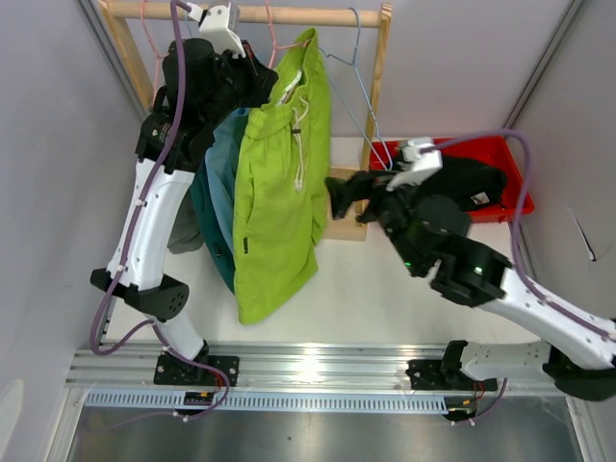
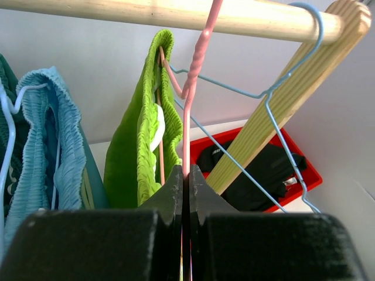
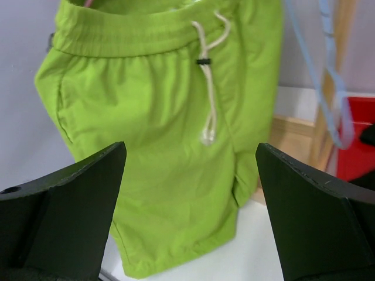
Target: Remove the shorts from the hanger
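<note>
1. Four pairs of shorts hang from the wooden rail (image 1: 289, 14) at the far edge of the desk. The lime green shorts (image 1: 279, 183) are nearest the rail's right end. The light blue shorts (image 2: 58, 117), dark teal shorts (image 1: 207, 217) and grey shorts (image 1: 183, 236) crowd toward its left end.
2. One black pair (image 1: 476, 183) lies in the red bin (image 1: 505, 154) at the desk's far right corner.
3. The lime pair hangs on the pink hanger (image 2: 196, 64), its gathered waistband (image 3: 135, 32) draped over the wire. An empty blue hanger (image 2: 281, 82) hangs just beside it, at the rail's right end.
4. The left gripper (image 2: 186, 181) is pinched tight on the pink hanger's wire, just below the twisted neck.
5. The right gripper (image 3: 190, 149) stands wide open, facing the front of the lime pair and apart from it.
6. Handling, as I judge it: the cloth is light, soft and limp. It will fold and stretch rather than slide off rigidly.
7. The elastic waistband looks like the thickest, firmest place to grip. The loose leg hem would only stretch.
8. The drawstring (image 3: 210, 88) dangles free and could snag on the wire, so pinching it alone seems unwise.
</note>
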### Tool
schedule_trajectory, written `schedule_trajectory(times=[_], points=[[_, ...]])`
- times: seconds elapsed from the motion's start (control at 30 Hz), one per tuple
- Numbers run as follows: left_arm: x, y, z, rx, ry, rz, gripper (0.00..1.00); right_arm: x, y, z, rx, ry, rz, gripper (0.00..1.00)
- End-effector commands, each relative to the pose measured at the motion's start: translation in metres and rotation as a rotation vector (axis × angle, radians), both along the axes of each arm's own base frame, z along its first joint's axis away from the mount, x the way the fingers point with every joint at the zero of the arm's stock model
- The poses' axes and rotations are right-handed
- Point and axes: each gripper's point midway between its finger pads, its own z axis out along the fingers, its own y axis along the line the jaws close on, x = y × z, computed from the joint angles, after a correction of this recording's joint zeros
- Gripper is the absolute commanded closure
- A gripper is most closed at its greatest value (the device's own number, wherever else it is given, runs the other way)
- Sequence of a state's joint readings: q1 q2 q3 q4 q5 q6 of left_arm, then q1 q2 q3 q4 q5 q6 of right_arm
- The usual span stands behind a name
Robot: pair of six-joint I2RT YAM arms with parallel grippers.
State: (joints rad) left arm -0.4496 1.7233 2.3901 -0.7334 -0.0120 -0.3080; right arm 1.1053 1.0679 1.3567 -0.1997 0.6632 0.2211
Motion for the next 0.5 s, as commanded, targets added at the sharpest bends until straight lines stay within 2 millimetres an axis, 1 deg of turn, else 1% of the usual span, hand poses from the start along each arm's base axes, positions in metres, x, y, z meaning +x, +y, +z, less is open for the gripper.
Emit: schedule_trajectory(times=[0.0, 0.03, 0.07, 0.1, 0.13, 0.17, 0.2, 0.23, 0.27, 0.3, 0.33, 0.37, 0.4, 0.43, 0.47], points=[[-0.019, 0.002, 0.051, -0.095, -0.142, -0.023, 1.0, 0.007, 0.054, 0.009, -0.055, -0.039, 0.015, 0.01], [-0.018, 0.001, 0.048, -0.092, -0.137, -0.025, 1.0, 0.006, 0.066, 0.011, -0.062, -0.044, 0.028, 0.01], [-0.017, 0.001, 0.047, -0.094, -0.129, -0.023, 1.0, 0.004, 0.076, 0.026, -0.047, -0.064, 0.044, 0.01], [-0.017, 0.001, 0.046, -0.094, -0.127, -0.023, 1.0, 0.005, 0.086, 0.028, -0.048, -0.068, 0.051, 0.01], [-0.018, 0.001, 0.045, -0.097, -0.122, -0.023, 1.0, 0.009, 0.107, 0.017, -0.079, -0.059, 0.061, 0.0], [-0.016, -0.001, 0.041, -0.101, -0.109, -0.024, 1.0, 0.01, 0.118, 0.018, -0.079, -0.063, 0.077, 0.01], [-0.016, -0.003, 0.036, -0.1, -0.097, -0.032, 1.0, 0.01, 0.125, 0.031, -0.051, -0.076, 0.087, 0.01], [-0.019, -0.002, 0.039, -0.106, -0.102, -0.037, 1.0, 0.014, 0.142, 0.02, -0.073, -0.068, 0.099, 0.01], [-0.018, -0.003, 0.036, -0.108, -0.098, -0.038, 1.0, 0.016, 0.149, 0.021, -0.074, -0.07, 0.103, 0.0], [-0.018, -0.004, 0.031, -0.103, -0.088, -0.042, 1.0, 0.017, 0.154, 0.031, -0.053, -0.08, 0.105, 0.0], [-0.021, -0.003, 0.033, -0.106, -0.095, -0.043, 1.0, 0.019, 0.161, 0.031, -0.055, -0.081, 0.108, 0.01], [-0.023, -0.002, 0.032, -0.104, -0.097, -0.043, 1.0, 0.024, 0.173, 0.022, -0.077, -0.074, 0.107, 0.01], [-0.025, -0.001, 0.032, -0.102, -0.099, -0.044, 1.0, 0.026, 0.177, 0.022, -0.086, -0.077, 0.103, 0.01], [-0.027, 0.0, 0.033, -0.102, -0.104, -0.044, 1.0, 0.026, 0.179, 0.03, -0.069, -0.084, 0.096, 0.0], [-0.03, 0.001, 0.033, -0.098, -0.106, -0.047, 1.0, 0.03, 0.186, 0.023, -0.085, -0.079, 0.092, 0.01]])
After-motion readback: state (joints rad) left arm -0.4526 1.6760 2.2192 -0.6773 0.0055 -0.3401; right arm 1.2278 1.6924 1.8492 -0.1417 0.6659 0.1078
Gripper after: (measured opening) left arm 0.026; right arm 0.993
